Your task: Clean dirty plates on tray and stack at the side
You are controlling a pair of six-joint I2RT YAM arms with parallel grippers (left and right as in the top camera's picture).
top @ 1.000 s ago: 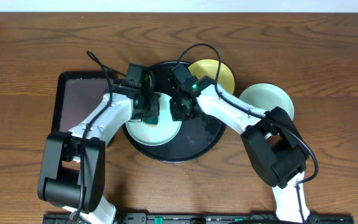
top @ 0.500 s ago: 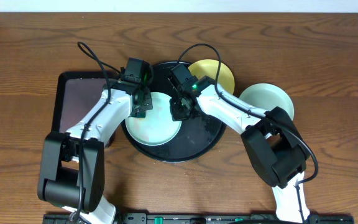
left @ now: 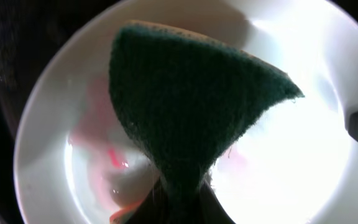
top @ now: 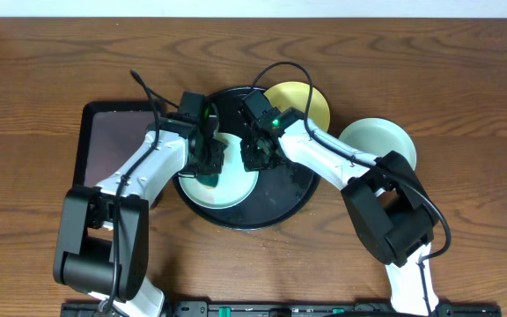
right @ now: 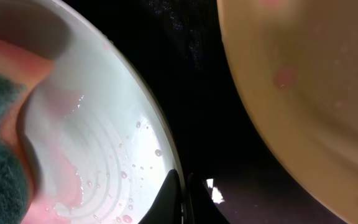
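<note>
While the left fingers (top: 202, 151) pinch a green sponge (left: 185, 106) at its narrow end, the broad scouring face fans out over a pale blue-green plate (top: 227, 187) that lies on the round black tray (top: 282, 189), toward the tray's 8 o'clock side. From the left wrist camera the sponge covers much of the plate's middle, a thin yellowish layer shows along its far edge, and pink and red smears mark the plate's floor at about 8 o'clock of the sponge. The right fingers (right: 166, 202) are closed, tips together right at this plate's rim on its 3 o'clock side; whether they press on the rim or only touch it cannot be told. Small water drops bead on the plate's inner wall near those tips, and wet glints show on the black tray beside them. A pale yellow plate (top: 311, 104) sits at the tray's 1 o'clock, overlapping the raised rim, and the right wrist camera shows faint pink spots on it. Another pale blue-green plate (top: 381, 139) rests on the wooden table (top: 465, 70) at roughly 3 o'clock of the tray, just beside the yellow one; contact between the two is unclear. At 9 o'clock of the round tray a dark rectangular tray (top: 108, 141) lies flat on the table, with the left arm passing over its near corner.
</note>
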